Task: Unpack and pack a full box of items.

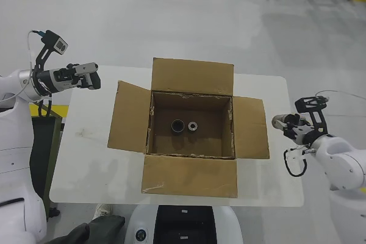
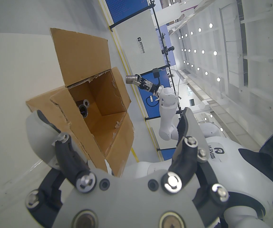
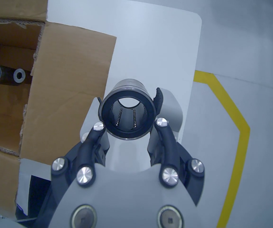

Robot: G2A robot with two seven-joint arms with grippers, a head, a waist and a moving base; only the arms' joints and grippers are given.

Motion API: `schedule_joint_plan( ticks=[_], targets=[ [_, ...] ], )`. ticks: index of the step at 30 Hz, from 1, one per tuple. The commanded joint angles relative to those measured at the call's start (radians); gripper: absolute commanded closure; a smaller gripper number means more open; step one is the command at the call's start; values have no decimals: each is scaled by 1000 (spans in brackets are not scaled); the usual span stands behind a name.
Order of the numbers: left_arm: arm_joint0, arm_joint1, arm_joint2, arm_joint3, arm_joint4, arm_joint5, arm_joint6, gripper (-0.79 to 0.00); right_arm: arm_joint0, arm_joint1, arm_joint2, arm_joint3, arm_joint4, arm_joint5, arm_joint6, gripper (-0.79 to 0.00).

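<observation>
Black-fingered, the left hand [image 1: 93, 77] hangs wide open and empty at the desk's [image 1: 85, 165] left edge. Mid-desk, the box [image 1: 192, 76] holds just a sleeve [image 1: 178, 126] and a ring [image 1: 193, 126]. The right hand [image 1: 280, 121] clamps a bearing [image 3: 128, 112] outside it. Unpacking seems just begun, or repacking nearly finished.

Open cardboard box [image 1: 189, 177], two metal cylinders [image 1: 178, 127] inside; third cylinder [image 3: 129, 87] in right gripper [image 3: 129, 100]

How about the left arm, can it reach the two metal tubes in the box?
Probably yes: the left gripper is open and empty, the box flaps are spread out, and nothing lies over the metal tubes on the bottom.
</observation>
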Motion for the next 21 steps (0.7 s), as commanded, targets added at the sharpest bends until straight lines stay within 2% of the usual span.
schedule_joint_plan(
  ticks=[1,21],
  targets=[
    [0,0,0,0,0,0,0,-785,3,1,-3,18,-6,7,-2,0],
    [0,0,0,0,0,0,0,-785,75,-6,-99,243,-52,130,-34,0]
  ],
)
